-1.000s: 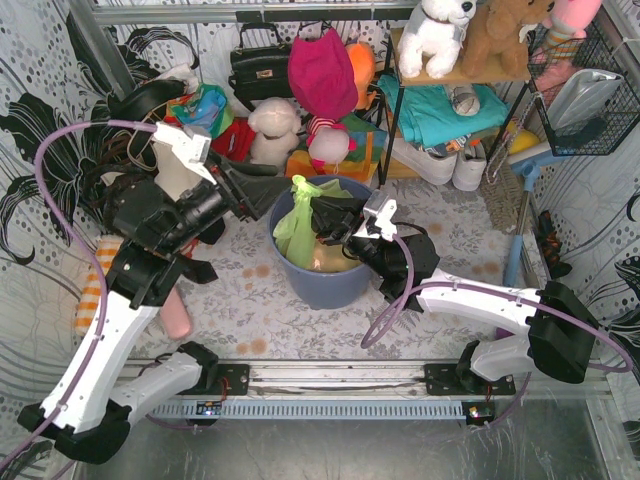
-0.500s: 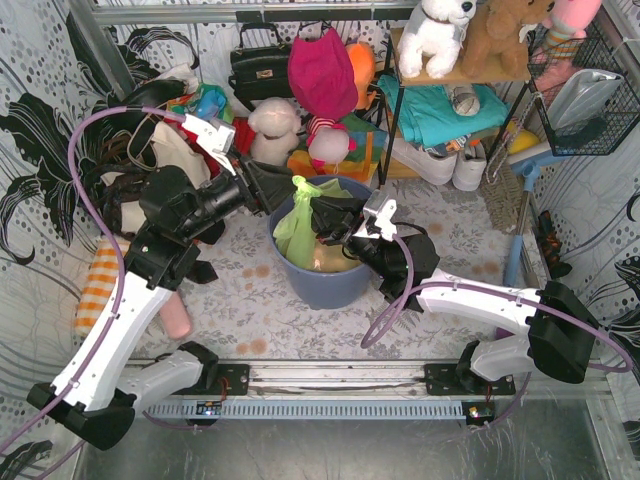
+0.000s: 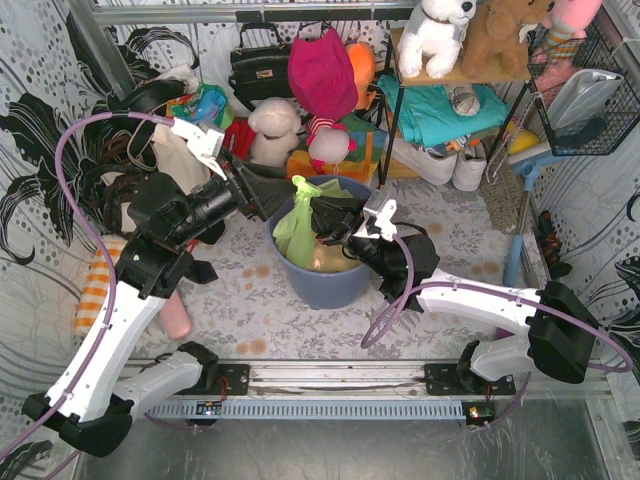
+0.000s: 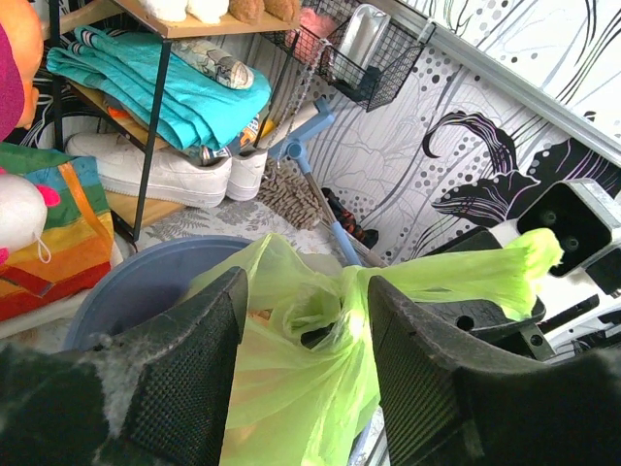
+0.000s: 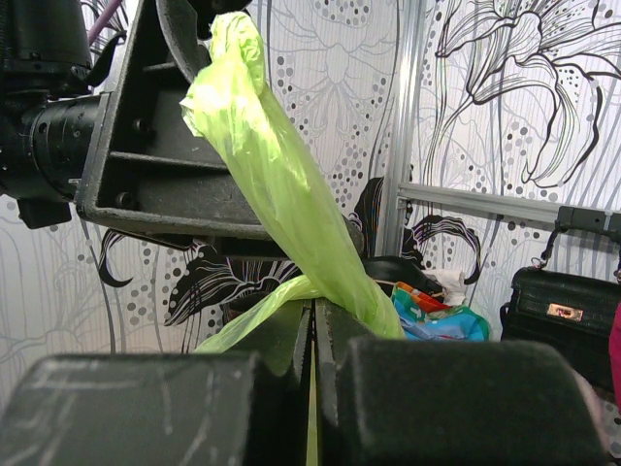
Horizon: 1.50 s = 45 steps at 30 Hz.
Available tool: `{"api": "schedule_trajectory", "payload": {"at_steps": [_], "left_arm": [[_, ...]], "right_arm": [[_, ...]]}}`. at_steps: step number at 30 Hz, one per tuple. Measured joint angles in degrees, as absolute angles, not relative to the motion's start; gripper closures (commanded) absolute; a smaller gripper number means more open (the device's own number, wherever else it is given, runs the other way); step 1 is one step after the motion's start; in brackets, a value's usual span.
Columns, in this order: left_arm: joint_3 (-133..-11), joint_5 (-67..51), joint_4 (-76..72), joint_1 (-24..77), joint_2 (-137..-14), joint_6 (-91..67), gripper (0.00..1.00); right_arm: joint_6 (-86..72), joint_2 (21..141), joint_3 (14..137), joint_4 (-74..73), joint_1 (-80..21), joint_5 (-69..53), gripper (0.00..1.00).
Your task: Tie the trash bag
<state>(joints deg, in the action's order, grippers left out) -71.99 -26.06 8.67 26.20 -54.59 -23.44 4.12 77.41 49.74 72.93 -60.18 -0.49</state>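
- Black-and-white floral walls (image 3: 30, 120) close in a cluttered floor.
- One trash bag (image 3: 297, 225) sits in one blue-grey bin (image 3: 330, 285), neck rising.
- Right gripper (image 5: 312, 320) is clamped on a bag strip.
- Left gripper (image 4: 306, 320) stands with jaws apart, either side of the bag.
- Two white sneakers (image 4: 165, 170) lie beyond.

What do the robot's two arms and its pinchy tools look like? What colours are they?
The left arm and the right arm are white shells with chunky black joints. Thin purple wires loop off them: the left cable and the right cable. The left tool and the right tool each have two broad black fingers, rough and scuffed grey.
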Motion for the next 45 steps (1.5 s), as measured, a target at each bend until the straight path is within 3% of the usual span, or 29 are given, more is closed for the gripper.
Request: {"api": "schedule_trajectory", "payload": {"at_steps": [7,18,39,41,43,45], "left_arm": [[-71.9,-25.9,8.9,26.2,-55.3,-23.7,0.43],[-71.2,-26.0,9.0,26.2,-56.2,-23.6,1.0],[-73.3,-24.1,7.6,26.2,-53.3,-25.6,1.0],[-73.3,-24.6,7.3,26.2,-53.5,-26.2,0.89],[-73.6,-24.9,7.4,26.2,-53.8,-26.6,0.67],[-73.9,-24.8,7.4,26.2,-54.2,-27.2,0.56]], "right_arm": [[4.1,77.4,49.7,72.9,-60.2,-0.7,1.0],[4.1,77.4,49.7,72.1,-60.1,-0.9,1.0],[4.1,77.4,49.7,73.1,-60.1,-0.9,1.0],[4.1,77.4,49.7,73.2,-60.1,-0.9,1.0],[4.1,77.4,49.7,73.2,-60.1,-0.9,1.0],[4.1,77.4,49.7,73.4,-60.1,-0.9,1.0]]}}
